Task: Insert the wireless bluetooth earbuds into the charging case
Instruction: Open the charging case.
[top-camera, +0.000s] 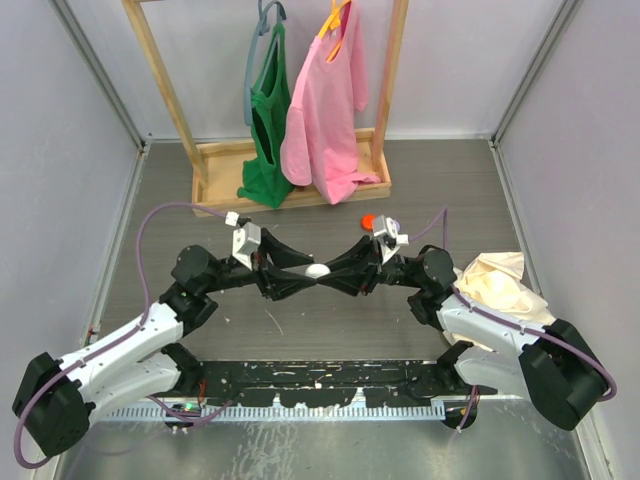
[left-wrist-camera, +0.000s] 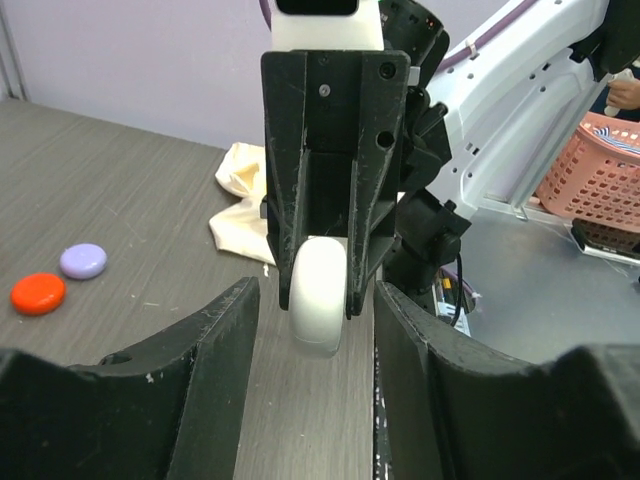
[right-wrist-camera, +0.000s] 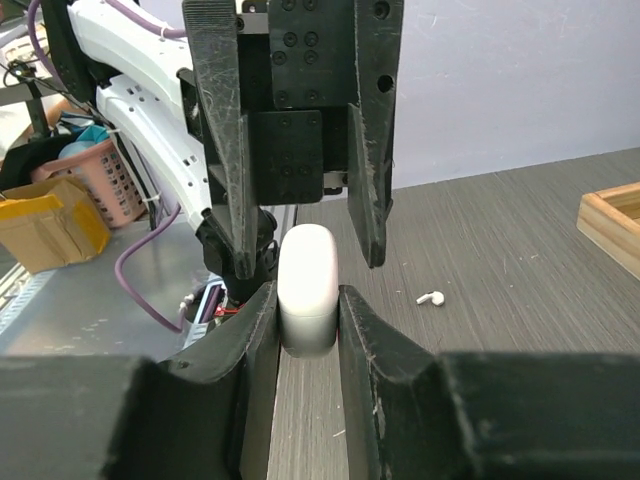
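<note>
Left wrist — right fingers clamp case, cloth behind.

Table: rack, cream cloth, red disc, lavender disc

In the top view the charging case sits mid-frame, the left gripper on its left and the right gripper on its right. Two discs lie just above. A clothes rack stands at upper centre and a cloth lies at right. In the right wrist view an earbud lies on the table, right of the case.
</note>
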